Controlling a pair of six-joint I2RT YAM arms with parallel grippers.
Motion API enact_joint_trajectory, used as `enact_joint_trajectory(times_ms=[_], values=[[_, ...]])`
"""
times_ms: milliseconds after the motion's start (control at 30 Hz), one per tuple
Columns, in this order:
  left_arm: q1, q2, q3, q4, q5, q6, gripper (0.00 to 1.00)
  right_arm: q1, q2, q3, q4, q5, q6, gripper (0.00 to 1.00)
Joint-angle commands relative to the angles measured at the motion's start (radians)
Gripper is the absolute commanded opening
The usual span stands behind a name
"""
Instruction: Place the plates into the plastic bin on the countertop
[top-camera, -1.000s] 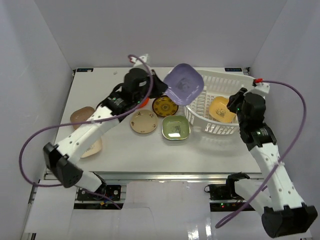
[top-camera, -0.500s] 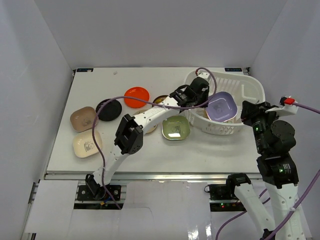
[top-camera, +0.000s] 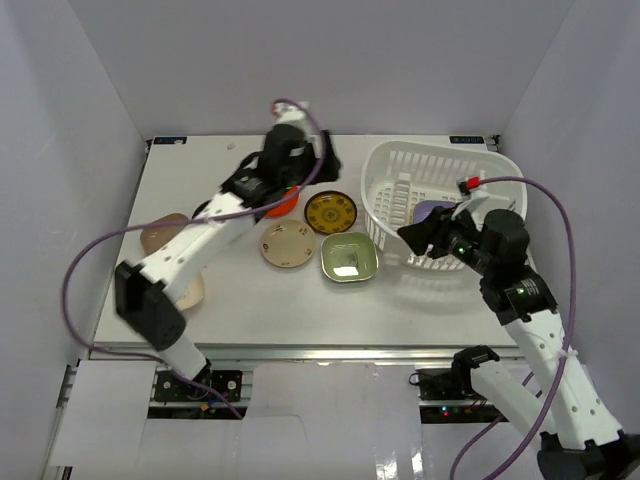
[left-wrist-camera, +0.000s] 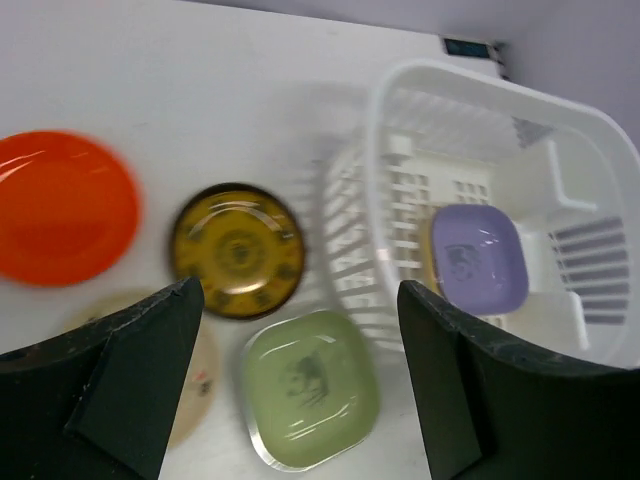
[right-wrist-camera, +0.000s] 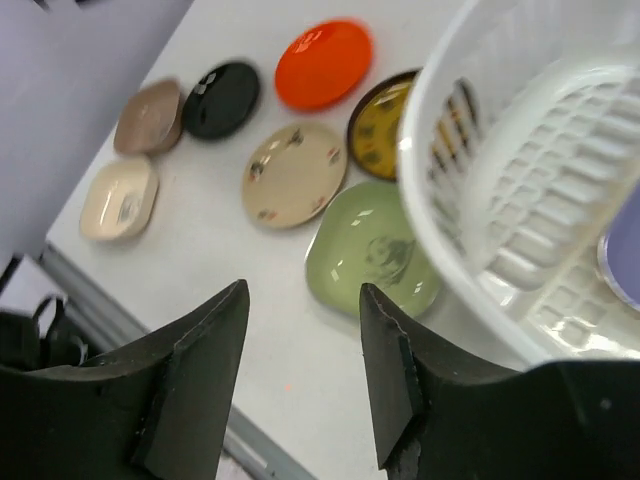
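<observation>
The lavender plate lies inside the white plastic bin, on top of a yellow one. On the countertop sit the orange-red plate, the brown-yellow patterned plate, a beige round plate and the pale green plate. Further left are black, tan and cream plates. My left gripper hangs open and empty above the orange-red and patterned plates. My right gripper is open and empty at the bin's front left.
White walls close in the countertop on three sides. A metal rail runs along the near edge. The left arm stretches over the tan and black plates, partly hiding them. Purple cables loop from both arms.
The left gripper carried the lavender plate into the bin, let go and pulled back left over the table. The right gripper opened and swung in toward the bin's front left.
</observation>
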Motion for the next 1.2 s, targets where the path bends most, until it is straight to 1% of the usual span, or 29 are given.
enact_joint_trajectory(times_ms=[0, 33, 67, 100, 167, 200, 233, 300, 333, 400, 467, 600, 700, 733, 800, 833, 900, 1033, 1067, 1167], values=[[0.107, -0.277, -0.358, 0.053, -0.032, -0.068, 0.88, 0.19, 0.06, 0.003, 0.036, 0.05, -0.089, 0.55], [0.122, -0.381, -0.438, 0.056, -0.035, -0.11, 0.87, 0.267, 0.113, 0.012, 0.028, 0.112, -0.106, 0.59], [0.173, -0.427, -0.513, 0.069, -0.028, -0.134, 0.86, 0.409, 0.144, 0.021, 0.021, 0.172, -0.12, 0.61], [0.193, -0.469, -0.652, 0.082, -0.009, -0.151, 0.84, 0.467, 0.211, 0.04, 0.017, 0.294, -0.138, 0.62], [0.245, -0.544, -0.76, 0.093, 0.012, -0.189, 0.82, 0.579, 0.287, 0.058, 0.008, 0.402, -0.151, 0.67], [0.254, -0.55, -0.835, 0.093, 0.012, -0.195, 0.82, 0.597, 0.33, 0.075, 0.007, 0.46, -0.168, 0.68], [0.265, -0.554, -0.865, 0.09, 0.014, -0.201, 0.81, 0.611, 0.415, 0.081, 0.005, 0.477, -0.174, 0.68], [0.285, -0.532, -0.921, 0.094, 0.017, -0.217, 0.81, 0.636, 0.508, 0.115, -0.01, 0.502, -0.206, 0.68], [0.297, -0.518, -0.929, 0.097, 0.018, -0.221, 0.8, 0.644, 0.599, 0.127, -0.021, 0.514, -0.217, 0.68], [0.313, -0.482, -0.945, 0.129, 0.046, -0.234, 0.8, 0.662, 0.71, 0.153, -0.029, 0.566, -0.231, 0.67], [0.328, -0.456, -0.939, 0.158, 0.049, -0.24, 0.8, 0.662, 0.76, 0.158, -0.009, 0.588, -0.231, 0.67], [0.345, -0.35, -0.905, 0.195, 0.043, -0.231, 0.79, 0.662, 0.861, 0.163, 0.065, 0.559, -0.237, 0.66], [0.36, -0.29, -0.879, 0.211, 0.026, -0.226, 0.77, 0.662, 0.93, 0.186, 0.085, 0.56, -0.238, 0.64], [0.371, -0.25, -0.871, 0.215, 0.032, -0.232, 0.77, 0.664, 0.945, 0.19, 0.103, 0.56, -0.238, 0.63], [0.38, -0.222, -0.87, 0.231, 0.054, -0.238, 0.75, 0.664, 0.98, 0.201, 0.116, 0.539, -0.238, 0.61], [0.382, -0.196, -0.868, 0.241, 0.055, -0.24, 0.74, 0.667, 0.99, 0.204, 0.125, 0.531, -0.238, 0.59], [0.383, -0.175, -0.851, 0.241, 0.057, -0.235, 0.7, 0.674, 1.007, 0.213, 0.126, 0.537, -0.241, 0.49], [0.386, -0.136, -0.837, 0.246, 0.066, -0.234, 0.67, 0.713, 0.996, 0.213, 0.111, 0.574, -0.235, 0.1], [0.386, -0.126, -0.834, 0.247, 0.071, -0.235, 0.67, 0.726, 0.985, 0.212, 0.09, 0.589, -0.231, 0.08], [0.386, -0.112, -0.834, 0.255, 0.077, -0.234, 0.64, 0.789, 0.912, 0.233, 0.031, 0.584, -0.2, 0.08]])
